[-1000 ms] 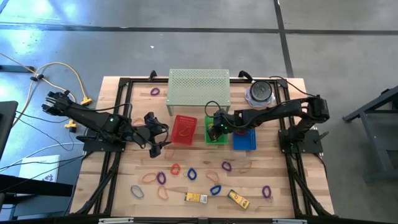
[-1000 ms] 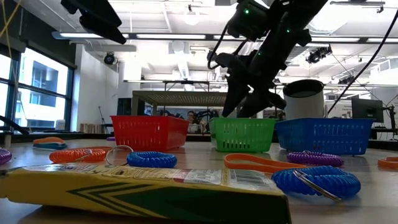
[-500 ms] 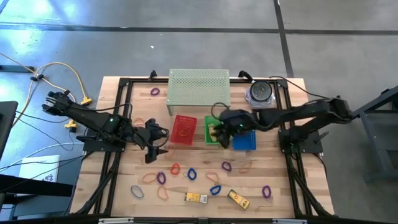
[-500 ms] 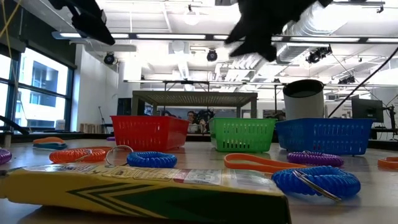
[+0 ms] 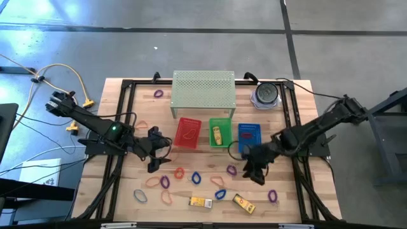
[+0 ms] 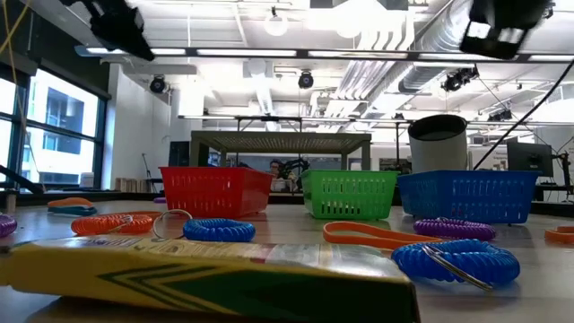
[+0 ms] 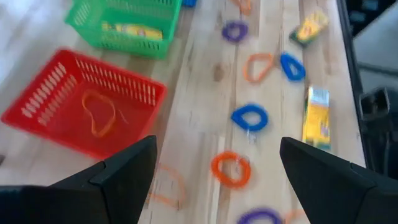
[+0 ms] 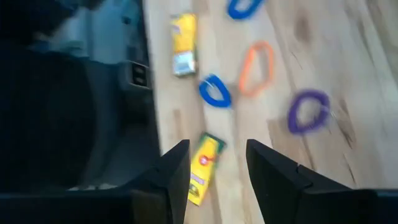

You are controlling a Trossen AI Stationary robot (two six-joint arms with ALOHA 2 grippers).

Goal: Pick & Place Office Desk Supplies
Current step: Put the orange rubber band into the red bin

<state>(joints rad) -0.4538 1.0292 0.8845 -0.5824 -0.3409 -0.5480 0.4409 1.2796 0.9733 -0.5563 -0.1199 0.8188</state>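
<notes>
My right gripper (image 5: 255, 170) hangs spread and empty at lower right, above the loops; my left gripper (image 5: 154, 160) is spread left of the red basket (image 5: 188, 131).

In the low view the nearest yellow box (image 6: 206, 274) is blurred and cut off by the lower edge, its print unreadable; the orange loop (image 6: 560, 235) at the side is cut by the frame; only smeared dark pieces of the arms show along the upper edge, so neither claw can be made out there. The left wrist view is smeared, and its lower edge cuts a purple loop (image 7: 259, 217); the green basket (image 7: 84, 17) runs off the frame. The right wrist view is blurred too; one blue loop (image 8: 244, 7) is clipped at the edge. From above, the right claw (image 5: 254, 172) is a dark blur over the tabletop (image 5: 203, 187); its finger gap is unreadable there.
</notes>
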